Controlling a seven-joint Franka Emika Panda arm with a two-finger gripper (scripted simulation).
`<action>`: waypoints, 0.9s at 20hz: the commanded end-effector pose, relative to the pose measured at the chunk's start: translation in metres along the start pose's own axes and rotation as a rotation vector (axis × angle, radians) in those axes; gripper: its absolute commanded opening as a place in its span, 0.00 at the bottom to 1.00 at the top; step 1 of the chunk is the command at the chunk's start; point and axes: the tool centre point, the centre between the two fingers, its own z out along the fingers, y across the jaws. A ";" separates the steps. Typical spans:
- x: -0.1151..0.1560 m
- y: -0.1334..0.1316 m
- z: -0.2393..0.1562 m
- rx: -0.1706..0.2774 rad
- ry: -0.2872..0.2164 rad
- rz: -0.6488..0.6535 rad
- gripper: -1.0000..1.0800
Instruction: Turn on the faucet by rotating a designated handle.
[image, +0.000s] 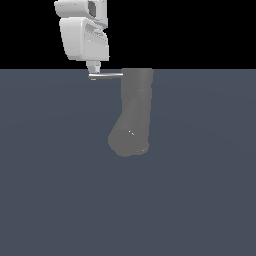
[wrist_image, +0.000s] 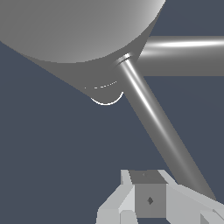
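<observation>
Flat slate counter (image: 50, 200), black backdrop. Faucet (image: 136, 107) near centre; handle (image: 111, 75) juts toward 9 o'clock. My gripper (image: 93, 75) sits at its tip; jaws possibly clenched on it, cannot tell. I'd push near the tip, sweeping steadily around the column.

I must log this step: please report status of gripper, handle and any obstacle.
Gripper at the outer tip of the handle; open or shut unclear. Handle sticks out sideways from faucet. No obstacle seen.
</observation>
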 end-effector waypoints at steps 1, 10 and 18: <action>0.000 0.012 0.000 -0.007 0.004 -0.002 0.00; 0.014 0.022 0.000 -0.002 0.000 -0.001 0.00; 0.032 0.040 0.000 -0.003 0.002 -0.001 0.00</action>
